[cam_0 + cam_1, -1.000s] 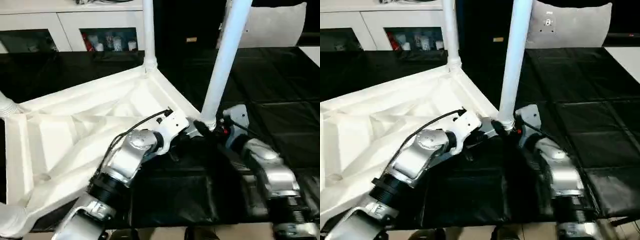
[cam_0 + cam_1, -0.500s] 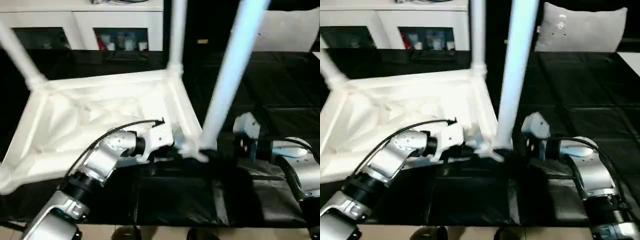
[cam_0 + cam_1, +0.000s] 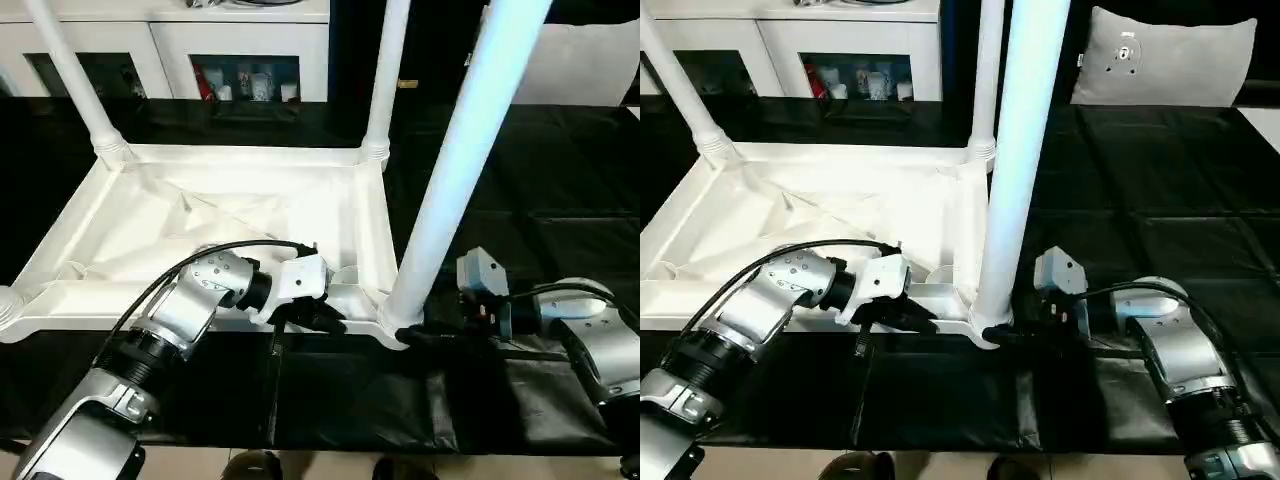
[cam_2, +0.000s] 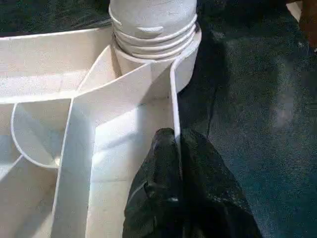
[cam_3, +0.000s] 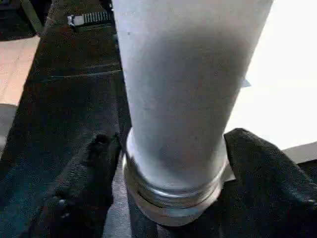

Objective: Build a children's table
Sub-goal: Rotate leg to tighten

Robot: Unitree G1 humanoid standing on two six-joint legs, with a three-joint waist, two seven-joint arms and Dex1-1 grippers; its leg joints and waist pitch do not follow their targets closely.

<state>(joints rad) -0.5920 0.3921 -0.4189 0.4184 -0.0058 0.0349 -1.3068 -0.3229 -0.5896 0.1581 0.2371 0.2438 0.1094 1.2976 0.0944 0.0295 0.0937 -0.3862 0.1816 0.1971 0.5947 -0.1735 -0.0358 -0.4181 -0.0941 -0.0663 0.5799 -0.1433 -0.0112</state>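
Children's table (image 3: 230,215) upside down on black table (image 3: 560,170), legs up. Left claw (image 4: 177,148) clenched on its near rim beside corner socket. Right claw (image 5: 163,163) spread around near leg's (image 3: 455,170) base, forearm level.

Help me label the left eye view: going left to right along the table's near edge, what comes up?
Left gripper → near leg → right gripper

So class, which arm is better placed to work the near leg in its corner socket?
Probably the right: its tool already straddles the near leg at its base, while the left tool pinches the table's rim.
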